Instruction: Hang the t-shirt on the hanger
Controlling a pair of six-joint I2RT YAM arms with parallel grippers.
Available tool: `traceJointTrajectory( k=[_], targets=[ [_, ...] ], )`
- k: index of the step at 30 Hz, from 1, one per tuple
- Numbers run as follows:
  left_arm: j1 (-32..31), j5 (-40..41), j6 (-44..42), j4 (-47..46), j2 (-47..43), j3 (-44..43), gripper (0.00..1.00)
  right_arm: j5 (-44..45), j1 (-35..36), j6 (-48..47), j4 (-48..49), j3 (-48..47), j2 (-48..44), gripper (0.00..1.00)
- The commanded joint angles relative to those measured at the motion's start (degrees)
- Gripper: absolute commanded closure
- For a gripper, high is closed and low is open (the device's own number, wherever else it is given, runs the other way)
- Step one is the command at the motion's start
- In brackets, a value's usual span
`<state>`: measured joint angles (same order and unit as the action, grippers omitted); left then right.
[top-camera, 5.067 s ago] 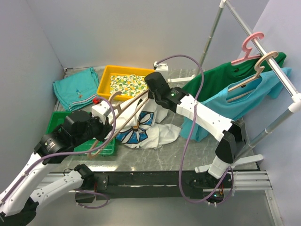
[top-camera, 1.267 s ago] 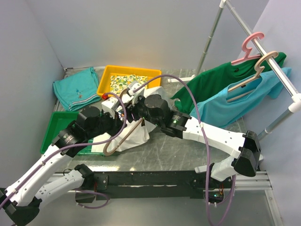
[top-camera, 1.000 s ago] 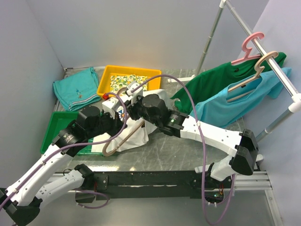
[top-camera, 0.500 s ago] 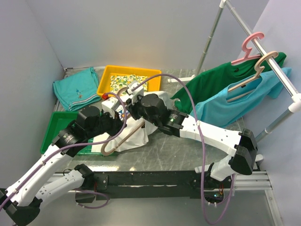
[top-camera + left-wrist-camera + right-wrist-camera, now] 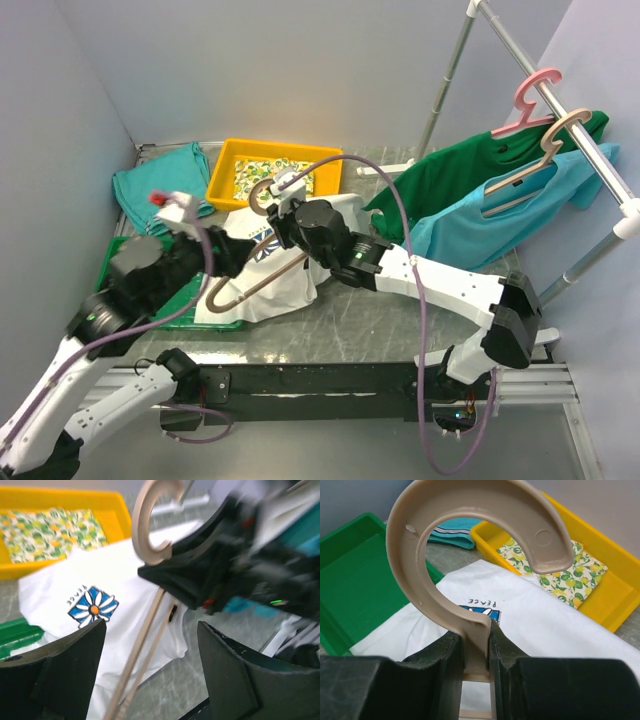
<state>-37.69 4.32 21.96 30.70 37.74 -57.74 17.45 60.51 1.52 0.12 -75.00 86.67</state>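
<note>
Right arm: we find the right gripper [image 5: 475,641] clamped narrow on the neck of the hanger [image 5: 402,555], just under the hook, which stands clear above the fingers.
Left arm: the left gripper [image 5: 150,672] has its fingers spread wide and holds nothing. The hanger's bars show between them, farther off, and we see no contact.
Hanger position: it is held slanting over the t-shirt [image 5: 285,297], with the hook toward the yellow tray [image 5: 222,172] and the rounded shoulder end low, near the green tray [image 5: 350,555].
T-shirt position: it lies crumpled on the counter [image 5: 360,330] below the right gripper, between the two trays, with one edge lapping onto the green tray.
T-shirt appearance: white, with a blue-and-white daisy print and "PEACE" lettered beside it.
Hanger appearance: slim and beige, with a curved hook and an open frame.
Not determinable: we cannot tell whether any bar sits inside the shirt, and we cannot make out the collar or sleeves. The right arm covers part of the cloth in the top view and is blurred in the left wrist view. The right wrist view cuts off the hanger's frame.
</note>
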Motion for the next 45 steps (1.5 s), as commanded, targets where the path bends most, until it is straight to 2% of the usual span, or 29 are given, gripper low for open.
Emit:
traceJointTrajectory(
  k=[1,6,10,14,17,18,24,25,26,29,36,45],
  targets=[
    [0.0,2.6,2.5,2.7,-4.2,-6.2,0.25,5.6,0.0,-3.5,4.0,-4.6,3.1,1.0],
    [-0.1,-3.2,5.0,9.4,-3.6,-7.0,0.35,6.5,-1.2,-2.1,2.3,-8.8,6.8,1.0],
    [-0.1,-8.9,12.0,3.2,-5.9,0.9,0.39,6.3,-2.3,-1.6,2.1,-10.3,8.2,1.0],
    [-0.8,-9.2,20.6,-6.1,-7.2,13.7,0.4,6.4,-3.3,0.8,1.6,-11.2,8.5,1.0],
    [-4.4,-4.5,25.1,-13.5,-5.9,20.3,0.4,5.8,-3.8,1.6,1.2,-11.6,8.3,1.0],
    [-7.7,-2.6,26.0,-15.5,-4.2,21.3,0.4,5.9,-3.9,1.7,0.9,-11.8,8.4,1.0],
    [-21.8,18.9,36.8,-23.0,6.3,24.6,0.4,5.8,-3.9,2.1,0.3,-12.7,8.4,1.0],
    [-23.2,25.6,42.5,-23.1,7.5,24.9,0.46,5.9,-3.9,2.3,0.3,-12.6,8.3,1.0],
    [-25.4,28.7,45.0,-24.2,8.6,25.5,0.47,5.8,-3.9,2.4,0.3,-12.4,8.2,1.0],
    [-25.9,34.0,51.5,-26.6,12.6,26.5,0.48,5.7,-3.9,3.0,0.4,-11.7,7.8,1.0],
    [-25.9,36.6,59.2,-23.5,25.3,21.6,0.51,4.9,-3.8,3.4,0.5,-11.4,6.9,1.0],
    [-25.9,36.7,60.1,-26.0,28.6,21.0,0.49,4.3,-3.9,4.0,0.5,-11.3,6.8,1.0]
  ],
)
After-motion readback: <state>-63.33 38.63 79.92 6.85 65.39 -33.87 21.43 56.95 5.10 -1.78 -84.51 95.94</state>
